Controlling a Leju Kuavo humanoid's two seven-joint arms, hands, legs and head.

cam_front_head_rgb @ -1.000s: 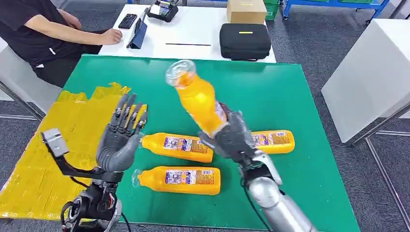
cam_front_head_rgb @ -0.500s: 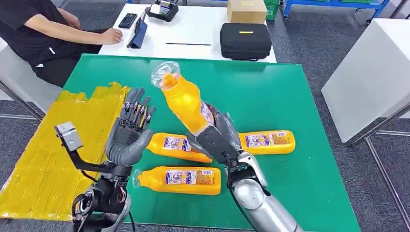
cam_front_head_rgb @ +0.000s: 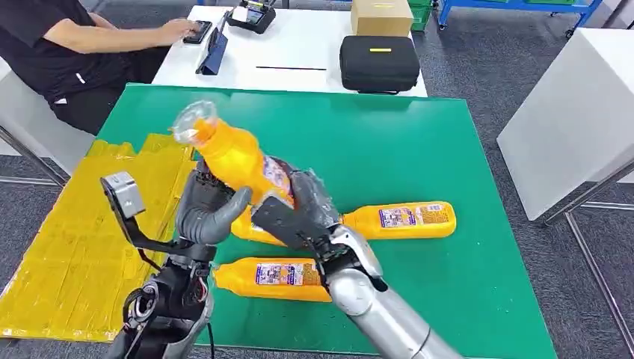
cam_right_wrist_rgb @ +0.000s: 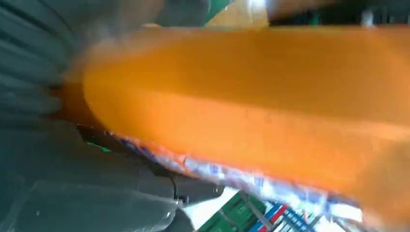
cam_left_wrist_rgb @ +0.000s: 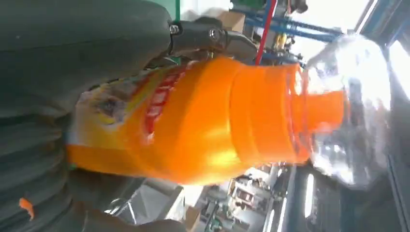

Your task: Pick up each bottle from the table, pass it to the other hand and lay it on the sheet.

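An orange bottle with a clear cap is held tilted above the green table, cap toward the far left. My right hand grips its lower body. My left hand is open at the same bottle just beside it, thumb across the front. In the left wrist view the bottle lies against my left hand; in the right wrist view the bottle is blurred, close against my right hand. Two more bottles lie on the table, and a third bottle is partly hidden behind my hands. The yellow sheet lies at the left.
A person sits at the far left by a white table carrying a black case, a cardboard box and small devices. Another white table stands at the right. The green table's far half is bare.
My right hand has carried the bottle leftward and tilted it more. My left hand, still open, is now at the bottle. The person's hand moved to a device.
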